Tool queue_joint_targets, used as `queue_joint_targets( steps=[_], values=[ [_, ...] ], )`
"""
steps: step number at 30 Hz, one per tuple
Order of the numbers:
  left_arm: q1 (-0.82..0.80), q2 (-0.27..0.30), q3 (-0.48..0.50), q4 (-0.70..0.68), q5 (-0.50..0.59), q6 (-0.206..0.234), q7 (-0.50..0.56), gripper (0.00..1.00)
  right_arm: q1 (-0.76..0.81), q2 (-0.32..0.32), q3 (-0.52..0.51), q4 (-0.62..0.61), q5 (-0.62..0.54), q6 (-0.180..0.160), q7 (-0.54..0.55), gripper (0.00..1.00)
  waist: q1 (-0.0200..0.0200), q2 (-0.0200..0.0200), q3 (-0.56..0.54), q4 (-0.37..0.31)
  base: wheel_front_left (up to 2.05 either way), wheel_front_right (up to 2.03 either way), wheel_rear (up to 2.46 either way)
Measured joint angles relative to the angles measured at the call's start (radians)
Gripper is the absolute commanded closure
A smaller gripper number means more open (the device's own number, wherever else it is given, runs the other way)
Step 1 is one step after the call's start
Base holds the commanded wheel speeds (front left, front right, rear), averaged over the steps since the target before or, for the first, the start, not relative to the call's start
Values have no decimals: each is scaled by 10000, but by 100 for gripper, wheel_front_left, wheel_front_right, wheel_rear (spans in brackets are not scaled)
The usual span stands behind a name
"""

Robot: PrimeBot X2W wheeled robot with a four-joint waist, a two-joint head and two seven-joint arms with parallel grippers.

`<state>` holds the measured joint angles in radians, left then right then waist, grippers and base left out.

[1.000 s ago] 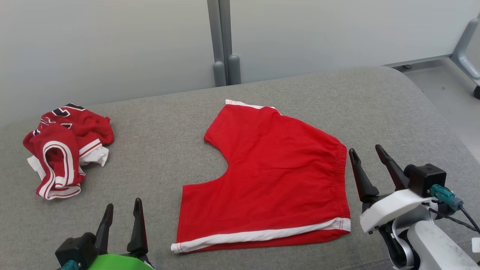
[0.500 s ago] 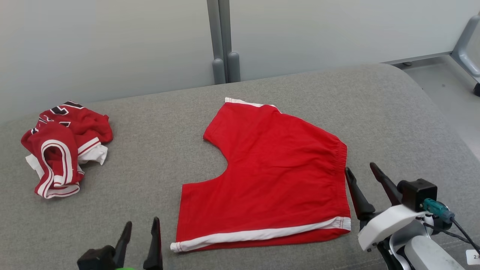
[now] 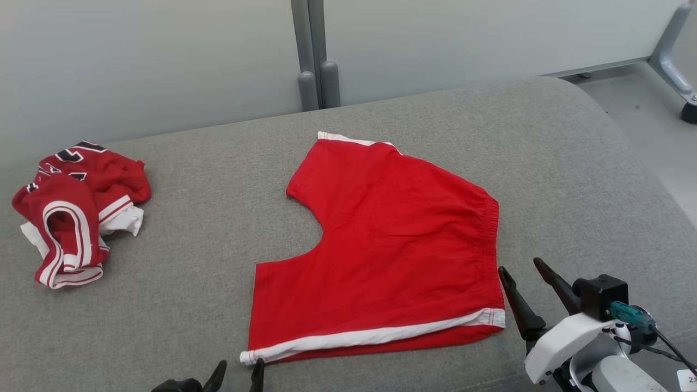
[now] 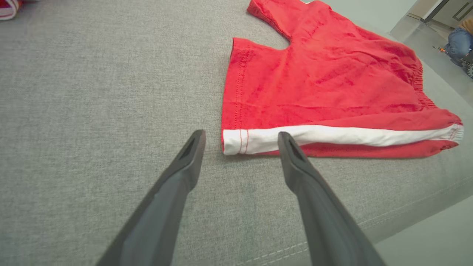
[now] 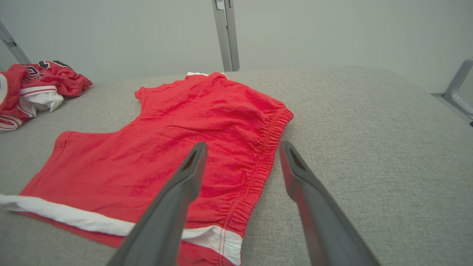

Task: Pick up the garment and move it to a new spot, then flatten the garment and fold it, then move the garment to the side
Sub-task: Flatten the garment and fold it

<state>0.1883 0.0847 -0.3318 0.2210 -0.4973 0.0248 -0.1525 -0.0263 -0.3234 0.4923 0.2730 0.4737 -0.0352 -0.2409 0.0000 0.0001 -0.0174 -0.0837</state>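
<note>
Finding: over the last second both arms have come in on the near edge of the red shorts (image 3: 392, 245); the slight drift of the whole scene in the head view is the camera turning, not the cloth shifting. The left gripper (image 4: 241, 135) has travelled right to the near-left hem corner, jaws apart and empty, fingertips standing either side of the end of the white stripe (image 3: 381, 337); whether they touch it cannot be told. The right gripper (image 3: 518, 265) has drawn back nearward along the waistband (image 3: 490, 228) to its near end, jaws likewise apart and empty, one finger over cloth and the other over bare cushion (image 3: 190, 245). The shorts lie flat at the middle of the grey cushion, well apart from a crumpled red jersey (image 3: 71, 212) at far left. Orientation: waistband to the right, leg openings to the left, the far leg angled far-left; the stripe runs left to right along the near edge. The waist-to-hem line runs left-right; the spread across both legs runs near-far and is judged the longer axis, though foreshortening leaves doubt. Assessment: flattening looks complete and the arms are placed to seize both near corners for a fold toward the far side.
</note>
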Motion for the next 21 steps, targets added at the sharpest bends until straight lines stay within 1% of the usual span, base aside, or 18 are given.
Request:
queue_joint_targets(
  steps=[4,11,16,21],
  values=[
    [-46,-6,-94,320,0,-109,157,0,-12,21,54,27,-2,104,0,0,0,0,106,-139,0,0,0],
    [-463,-61,-6,683,-151,-132,198,0,-64,61,86,69,-10,259,0,0,0,0,299,-405,0,0,0],
    [-782,-92,-17,988,-205,-244,184,0,-72,35,-21,163,-13,255,-2,0,0,0,433,-553,0,0,0],
    [-867,-119,-38,1227,-205,-247,180,0,-74,33,-48,196,-13,255,-2,0,0,0,477,-579,0,0,0]
  ],
)
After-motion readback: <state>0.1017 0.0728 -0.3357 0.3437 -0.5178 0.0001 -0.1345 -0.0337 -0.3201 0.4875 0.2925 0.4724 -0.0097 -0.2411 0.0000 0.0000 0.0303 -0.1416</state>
